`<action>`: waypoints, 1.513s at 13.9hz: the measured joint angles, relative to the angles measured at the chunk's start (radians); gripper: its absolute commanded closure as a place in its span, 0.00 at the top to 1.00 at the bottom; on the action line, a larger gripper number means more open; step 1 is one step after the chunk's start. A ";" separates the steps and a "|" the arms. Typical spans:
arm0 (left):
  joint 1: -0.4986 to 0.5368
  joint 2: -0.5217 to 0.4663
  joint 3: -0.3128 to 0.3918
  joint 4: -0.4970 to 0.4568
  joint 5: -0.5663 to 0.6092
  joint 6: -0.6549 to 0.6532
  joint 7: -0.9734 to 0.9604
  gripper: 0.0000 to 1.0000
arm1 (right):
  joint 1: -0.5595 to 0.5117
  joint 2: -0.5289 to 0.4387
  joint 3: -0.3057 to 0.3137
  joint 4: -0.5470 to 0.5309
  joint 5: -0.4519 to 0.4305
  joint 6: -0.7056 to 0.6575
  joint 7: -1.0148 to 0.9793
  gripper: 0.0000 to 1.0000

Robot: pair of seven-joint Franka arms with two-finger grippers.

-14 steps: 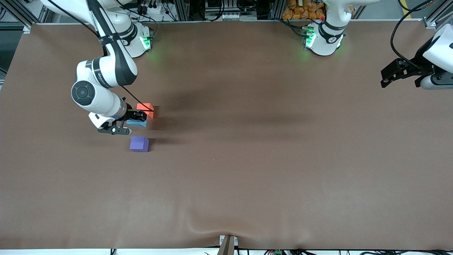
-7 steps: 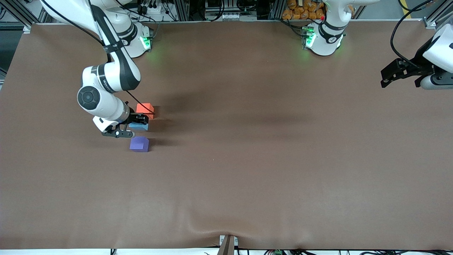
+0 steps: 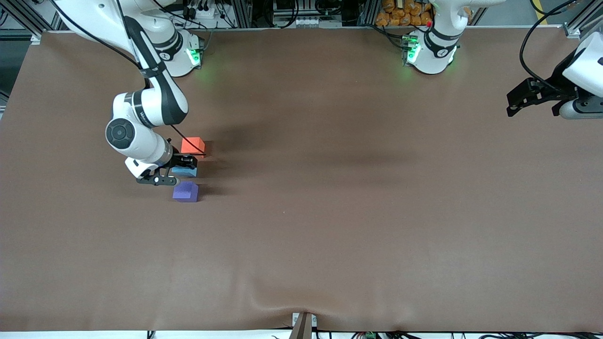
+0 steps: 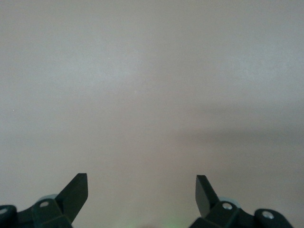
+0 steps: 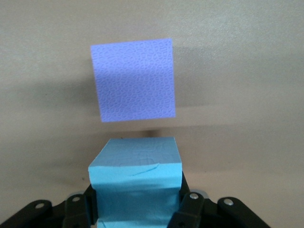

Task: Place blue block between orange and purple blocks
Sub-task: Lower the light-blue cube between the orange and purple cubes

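The right gripper [image 3: 184, 165] has carried the blue block [image 3: 184, 171] toward the front edge of the desk over the last second: a second ago the block was held higher up beside the orange block [image 3: 192, 145], and since then it has mainly been lowered. The jaws stay clamped on the blue block's sides, as the right wrist view shows, with the purple block [image 5: 134, 80] just ahead of it and a narrow gap of desk between them. So the blue block now sits in the slot between orange and purple, roughly in line with both, near the right arm's end of the desk and closer to the back edge than the front. By my reading the placing is nearly done; what remains is to settle the block and let go.

Room is tight along the row of cubes, but toward either end of the desk it is wide open.

The left gripper [image 3: 518, 101] waits over the desk's edge at the left arm's end, jaws apart and holding nothing.
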 measured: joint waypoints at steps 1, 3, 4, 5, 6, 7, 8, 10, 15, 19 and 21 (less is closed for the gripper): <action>0.000 0.000 0.000 0.000 0.000 0.000 0.000 1.00 | -0.001 0.007 0.000 -0.003 0.000 0.011 -0.001 0.00; 0.000 0.000 0.000 0.000 0.000 0.000 0.000 1.00 | -0.001 0.016 0.001 -0.009 0.000 0.025 -0.001 0.00; 0.000 0.000 0.000 0.000 0.000 0.000 0.000 1.00 | -0.001 0.020 0.002 -0.011 0.000 0.031 -0.001 0.00; 0.000 0.000 0.000 0.000 0.000 0.000 0.000 1.00 | -0.001 0.024 0.002 -0.011 0.000 0.034 -0.001 0.00; 0.000 0.000 0.000 0.000 0.000 0.000 0.000 1.00 | -0.001 0.029 0.004 -0.011 0.000 0.039 -0.001 0.00; 0.000 0.000 0.000 0.000 0.000 0.000 0.000 1.00 | -0.001 0.032 0.005 -0.012 0.000 0.043 -0.001 0.00; 0.000 0.000 0.000 0.000 0.000 0.000 0.000 1.00 | -0.001 0.034 0.006 -0.012 0.000 0.045 -0.001 0.00; 0.000 0.000 0.000 0.000 0.000 0.000 0.000 1.00 | -0.001 0.035 0.006 -0.012 0.000 0.046 -0.001 0.00; 0.000 0.000 0.000 0.000 0.000 0.000 0.000 1.00 | -0.001 0.048 0.008 -0.023 0.000 0.073 -0.002 0.00; 0.000 0.001 0.000 0.000 0.000 0.000 0.000 1.00 | -0.001 0.063 0.008 -0.030 0.000 0.095 -0.002 0.34; 0.000 0.002 0.000 0.000 0.000 0.000 0.000 1.00 | -0.001 0.063 0.008 -0.031 0.000 0.096 -0.002 1.00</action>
